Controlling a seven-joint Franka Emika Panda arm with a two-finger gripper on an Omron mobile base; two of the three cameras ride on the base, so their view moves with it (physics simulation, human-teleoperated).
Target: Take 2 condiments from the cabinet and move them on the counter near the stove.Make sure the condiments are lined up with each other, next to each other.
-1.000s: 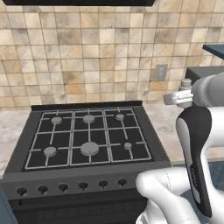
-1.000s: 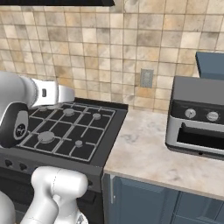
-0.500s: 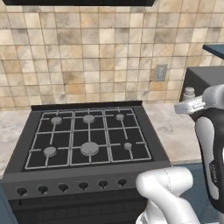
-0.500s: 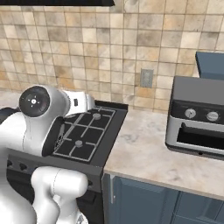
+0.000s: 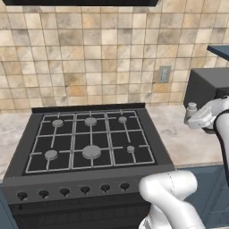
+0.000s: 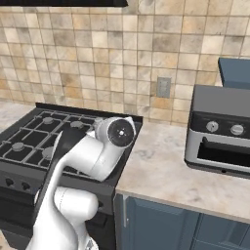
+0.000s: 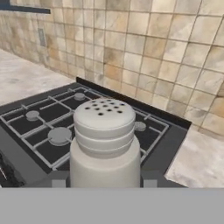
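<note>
From the left base camera, the grey-white cylindrical shaker with a rounded cap stands up at the tip of the white arm, over the beige marbled stone counter. The pincer sits just under it at the end of the smooth white wrist, its fingers too small there to make out. To the pincer's left lies the black gas stove, matte, with thin grid grates, silvery round burners and a row of dark knobs along its front. Behind the pincer stands a dark grey boxy oven, and on the glazed tan tile wall hangs a pale rectangular outlet plate.

From the right base camera, the arm's glossy white elbow with a dark round joint cap hides the pincer. Past it to the right the marbled slab runs over dark blue cupboard fronts, and the grey toaster oven, with two round dials and a dark glass door, rests on it. The outlet plate sits on the tiles above.

From the hand camera, the shaker stands upright between the pincer fingers, which are clamped on its smooth lower body. Its domed top is ringed with two ridges and pierced by small dark holes. Beyond the pincer spread the stove's grates and burners, with speckled stone to the side and the tiled wall behind.
</note>
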